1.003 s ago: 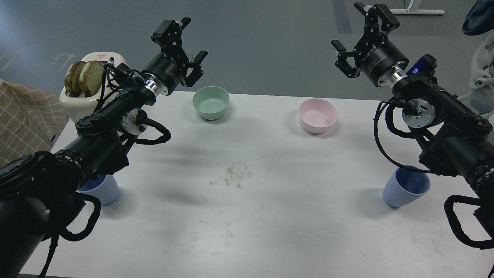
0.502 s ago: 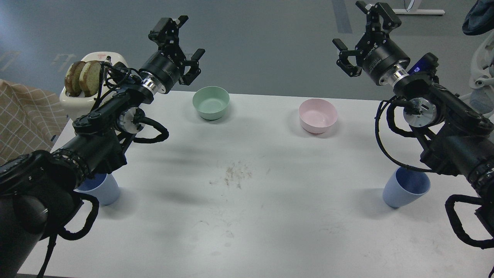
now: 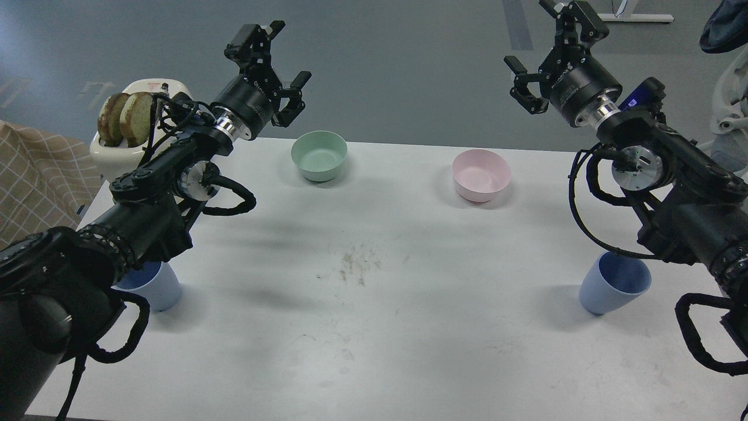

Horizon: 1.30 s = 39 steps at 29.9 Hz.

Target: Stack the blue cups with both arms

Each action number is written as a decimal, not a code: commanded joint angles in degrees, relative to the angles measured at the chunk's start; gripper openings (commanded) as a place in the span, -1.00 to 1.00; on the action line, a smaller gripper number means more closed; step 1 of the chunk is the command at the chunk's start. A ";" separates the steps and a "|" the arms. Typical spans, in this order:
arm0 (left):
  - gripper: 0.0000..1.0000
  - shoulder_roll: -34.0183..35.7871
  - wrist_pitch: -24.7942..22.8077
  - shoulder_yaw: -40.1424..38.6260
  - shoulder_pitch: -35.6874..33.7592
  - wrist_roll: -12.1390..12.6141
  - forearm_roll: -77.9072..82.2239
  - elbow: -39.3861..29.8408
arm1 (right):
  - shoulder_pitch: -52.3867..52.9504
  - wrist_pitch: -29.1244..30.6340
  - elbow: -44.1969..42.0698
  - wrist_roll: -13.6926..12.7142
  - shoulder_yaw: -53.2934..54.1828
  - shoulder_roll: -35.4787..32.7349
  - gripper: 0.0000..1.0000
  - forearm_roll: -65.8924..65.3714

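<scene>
On table, near edge: two blue cups, one per side, both arms raised and empty.

Left cup stands upright at the near left, partly hidden under the left arm; right cup stands upright at the near right, just below the right forearm. Left gripper hangs high over the far left of the table, fingers spread, holding nothing; right gripper likewise, high at far right, spread and empty. Each cup sits well apart from its gripper, back toward the robot and lower. Judgement: cups look like thin matte plastic, so light, fairly stiff, easy to tip or squeeze out of round. Tapered wall may slip upward in a pinch; best hold is across the wall just under the rim, or one finger inside the rim. Green bowl and pink bowl lie at the far side, clear of both cups.
</scene>
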 commanded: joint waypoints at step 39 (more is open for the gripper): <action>0.96 41.26 0.00 -0.45 2.49 -0.25 44.20 -50.93 | -3.13 0.00 4.89 0.05 -0.09 -7.14 1.00 0.09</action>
